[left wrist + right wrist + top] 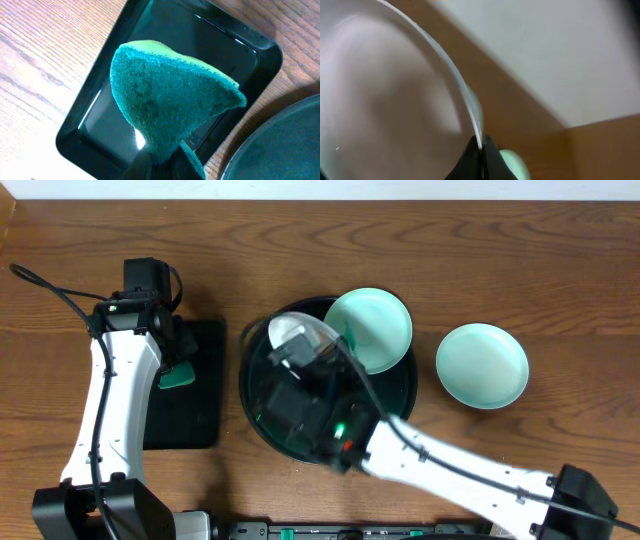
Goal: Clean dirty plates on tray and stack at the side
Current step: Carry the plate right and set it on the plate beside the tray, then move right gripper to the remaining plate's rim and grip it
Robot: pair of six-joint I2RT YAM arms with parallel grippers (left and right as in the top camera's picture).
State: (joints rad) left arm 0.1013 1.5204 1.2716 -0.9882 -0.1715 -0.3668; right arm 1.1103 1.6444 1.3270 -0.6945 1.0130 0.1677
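Pinching plate (385,100) by rim w/ R gripper (481,150), tilted above round tray (246,395); clamping teal sponge (165,90) in L gripper (167,161) over rect. tray (95,125), ready to scrub.

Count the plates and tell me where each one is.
3. One plate sits on the table, right of the tray. A second rests on the tray's far right side. The right gripper holds the third by its rim over the tray.

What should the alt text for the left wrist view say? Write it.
The left hand pinches a rough teal green sponge by one corner, holding it above a glossy black rectangular tray on a brown wooden table. The rim of a large round dark tray shows at lower right.
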